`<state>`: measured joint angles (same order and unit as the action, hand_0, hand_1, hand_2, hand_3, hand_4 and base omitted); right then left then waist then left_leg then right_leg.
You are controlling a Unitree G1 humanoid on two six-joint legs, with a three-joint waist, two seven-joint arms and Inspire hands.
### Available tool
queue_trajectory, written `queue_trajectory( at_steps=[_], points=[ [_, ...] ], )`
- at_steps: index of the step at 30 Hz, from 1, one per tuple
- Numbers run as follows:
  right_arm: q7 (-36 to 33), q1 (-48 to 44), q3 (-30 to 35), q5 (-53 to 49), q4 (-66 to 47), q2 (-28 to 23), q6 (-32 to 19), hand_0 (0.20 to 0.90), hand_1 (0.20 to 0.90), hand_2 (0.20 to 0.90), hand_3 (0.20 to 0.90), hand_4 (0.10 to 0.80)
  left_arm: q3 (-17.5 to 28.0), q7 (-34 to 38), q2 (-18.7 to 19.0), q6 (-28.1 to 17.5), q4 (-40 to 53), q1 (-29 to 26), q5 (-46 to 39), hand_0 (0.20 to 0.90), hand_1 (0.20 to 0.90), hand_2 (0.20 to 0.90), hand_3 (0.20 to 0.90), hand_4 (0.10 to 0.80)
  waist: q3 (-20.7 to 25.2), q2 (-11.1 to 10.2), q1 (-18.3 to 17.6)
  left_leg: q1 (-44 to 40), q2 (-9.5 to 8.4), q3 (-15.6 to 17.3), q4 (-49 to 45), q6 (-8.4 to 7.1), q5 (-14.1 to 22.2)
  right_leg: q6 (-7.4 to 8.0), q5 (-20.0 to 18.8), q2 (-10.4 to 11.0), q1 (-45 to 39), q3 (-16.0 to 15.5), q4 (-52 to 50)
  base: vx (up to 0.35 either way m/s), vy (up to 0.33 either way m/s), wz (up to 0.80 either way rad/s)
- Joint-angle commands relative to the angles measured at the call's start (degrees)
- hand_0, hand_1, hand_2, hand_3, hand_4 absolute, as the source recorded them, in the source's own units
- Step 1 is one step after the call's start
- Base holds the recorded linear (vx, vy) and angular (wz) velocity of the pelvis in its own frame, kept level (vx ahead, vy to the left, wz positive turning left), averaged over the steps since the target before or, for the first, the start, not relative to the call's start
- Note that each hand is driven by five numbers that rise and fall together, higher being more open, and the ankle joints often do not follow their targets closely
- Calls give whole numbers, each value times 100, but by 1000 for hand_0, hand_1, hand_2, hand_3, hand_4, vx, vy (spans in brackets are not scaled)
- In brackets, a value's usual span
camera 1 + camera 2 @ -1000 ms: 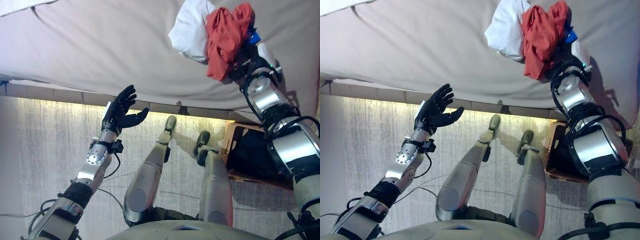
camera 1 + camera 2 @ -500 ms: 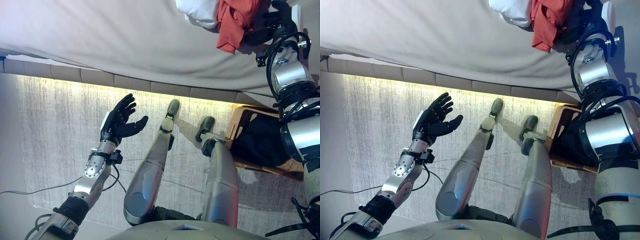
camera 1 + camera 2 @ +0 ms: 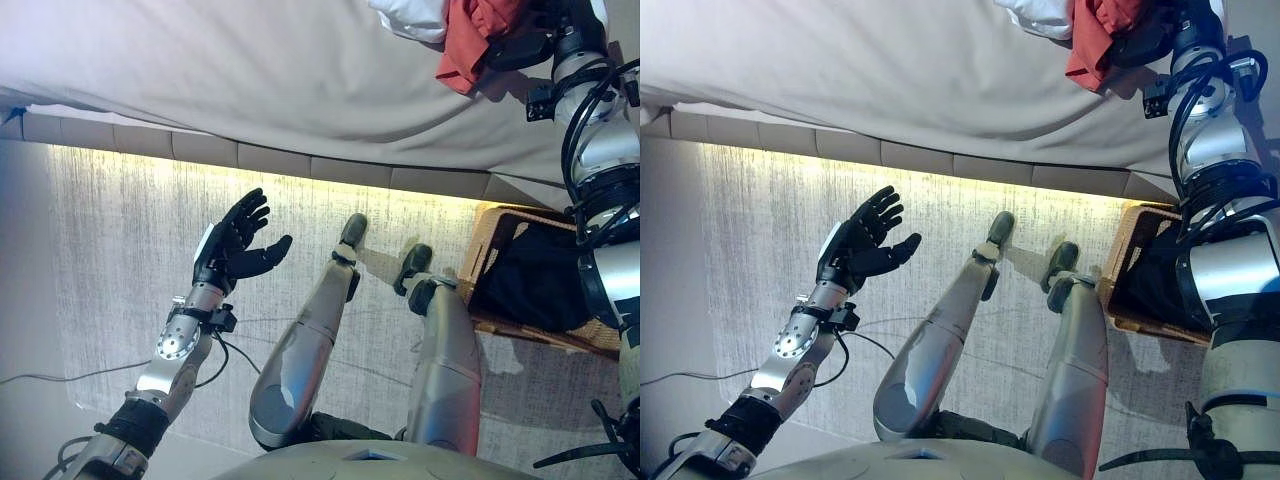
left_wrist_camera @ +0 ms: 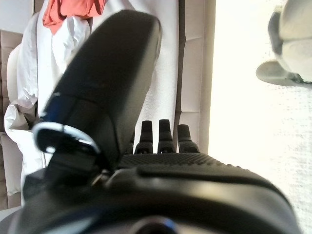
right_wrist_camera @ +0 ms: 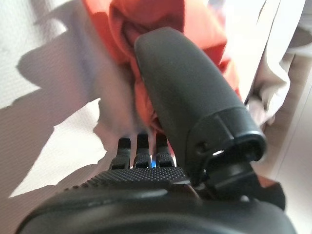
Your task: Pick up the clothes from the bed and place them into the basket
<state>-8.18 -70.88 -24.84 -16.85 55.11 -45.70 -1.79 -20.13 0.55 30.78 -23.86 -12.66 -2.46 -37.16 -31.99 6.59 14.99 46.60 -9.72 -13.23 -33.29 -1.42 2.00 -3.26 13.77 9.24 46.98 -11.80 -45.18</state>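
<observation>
A red cloth (image 3: 468, 45) hangs bunched over the grey bed (image 3: 250, 80) at the far right, next to a white cloth (image 3: 415, 15). My right hand (image 3: 517, 47) is open at the red cloth. In the right wrist view its thumb (image 5: 180, 83) presses into the red cloth (image 5: 146, 29), and the fingers stand straight below it. A wicker basket (image 3: 487, 238) stands on the floor at the right, below that arm, with a dark cloth (image 3: 535, 285) inside. Over the floor on the left my left hand (image 3: 232, 248) is open and holds nothing.
The bed's padded edge (image 3: 300, 165) runs across the view above a pale carpet (image 3: 120, 260). The white cloth (image 4: 29, 97) also shows on the bed in the left wrist view, with the red cloth (image 4: 68, 12) beyond it.
The whole view has shifted, so the bed now sits higher and more carpet shows. My right hand is still open at the red cloth. The left hand keeps its open pose.
</observation>
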Motion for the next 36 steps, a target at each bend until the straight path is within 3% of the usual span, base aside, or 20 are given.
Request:
queue_trajectory(
  at_steps=[1, 5, 6, 7, 8, 24, 33, 36],
  points=[
    [278, -636, -268, -63, -886, -4, -764, 900, 900, 900, 900, 800, 122, -114, 284, -487, 450, 178, -161, 900, 900, 900, 900, 800, 219, 251, 222, -279, 19, 388, -49, 389, 467, 109, -112, -204, -398, -125, 378, 18, -15, 12],
    [284, -716, -391, 99, -731, 24, -552, 900, 900, 900, 900, 800, 143, -164, 317, -526, 507, 214, -145, 900, 900, 900, 900, 800, 219, 288, 294, -243, -12, 347, -67, 398, 450, 93, -87, -164, -373, -162, 317, 16, -14, 9],
    [242, -732, -430, 120, -689, 27, -488, 794, 794, 794, 776, 676, 160, -166, 320, -527, 522, 222, -149, 900, 900, 900, 900, 800, 219, 295, 305, -225, -15, 346, -72, 403, 449, 86, -84, -164, -356, -167, 311, 4, -17, 8],
    [161, -762, -471, 128, -610, 33, -415, 406, 406, 406, 324, 224, 166, -152, 324, -539, 538, 213, -148, 900, 900, 900, 900, 800, 219, 300, 324, -194, -24, 333, -74, 411, 441, 85, -88, -158, -326, -181, 305, -5, -24, 8],
    [76, -785, -493, 132, -540, 32, -367, 300, 300, 300, 200, 100, 177, -142, 334, -535, 565, 212, -153, 900, 900, 900, 900, 800, 219, 304, 336, -171, -25, 327, -75, 415, 434, 84, -96, -153, -307, -190, 311, -14, -29, 8],
    [-596, -935, -442, 117, -19, -169, -295, 300, 300, 300, 200, 100, 233, -250, 367, -686, 583, 247, -146, 900, 900, 900, 900, 800, 219, 208, 310, -586, 59, 397, 200, 433, 450, 97, -171, -146, -735, -294, 637, -12, -1, 6],
    [-330, -636, -158, -279, 250, -547, -461, 300, 300, 300, 200, 100, 305, -298, 363, -639, 321, 73, -92, 900, 900, 900, 900, 800, 220, -107, 86, -1992, 237, 574, 670, 367, 590, 184, -198, -150, -2234, -212, 1372, 18, 39, -14],
    [-68, -361, 53, -488, 237, -741, -570, 300, 300, 300, 200, 100, 333, -252, 357, -552, 219, 45, -33, 900, 900, 900, 900, 800, 401, -269, -34, -2473, 356, 681, 957, 356, 489, 197, -431, -134, -2776, -196, 1888, 5, 58, -25]
  ],
)
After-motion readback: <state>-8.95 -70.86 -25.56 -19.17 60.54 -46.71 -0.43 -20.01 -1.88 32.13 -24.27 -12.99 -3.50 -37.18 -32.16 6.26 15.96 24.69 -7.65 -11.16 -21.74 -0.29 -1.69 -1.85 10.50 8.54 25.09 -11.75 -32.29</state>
